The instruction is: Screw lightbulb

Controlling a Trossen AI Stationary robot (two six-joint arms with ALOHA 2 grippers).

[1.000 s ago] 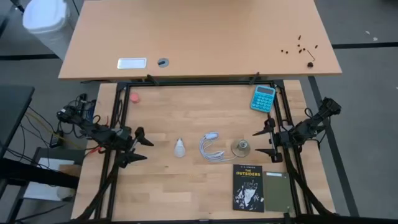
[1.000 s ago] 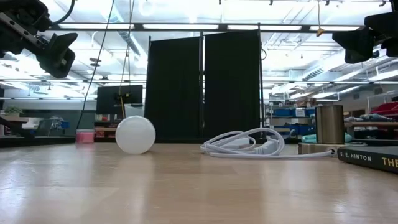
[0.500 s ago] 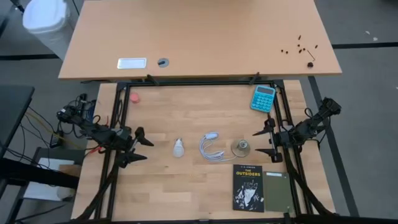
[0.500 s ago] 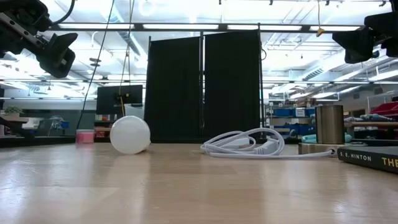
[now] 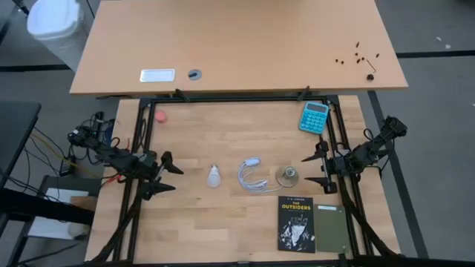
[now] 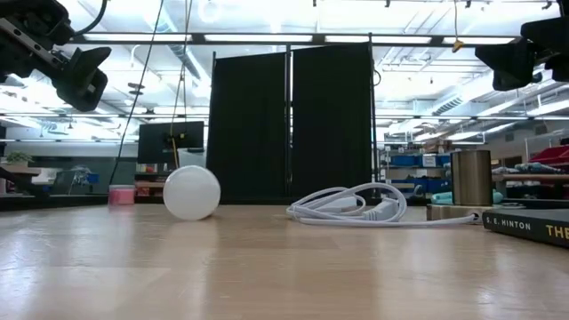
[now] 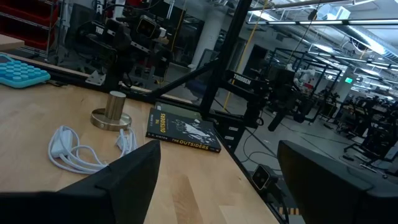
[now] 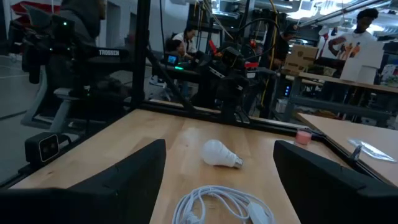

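While both claws hang released at the bench's (image 5: 223, 230) side edges, left claw (image 5: 165, 175) and right claw (image 5: 318, 170), the lightbulb (image 5: 214, 176) lies mid-bench, bare wood all around it.

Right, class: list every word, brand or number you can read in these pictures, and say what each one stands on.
"THE OUTSIDERS": book cover.
"E. HINTON": the book's spine, low view.
"TROSSEN": the black robot arms.
Calculator keys: too small to read.
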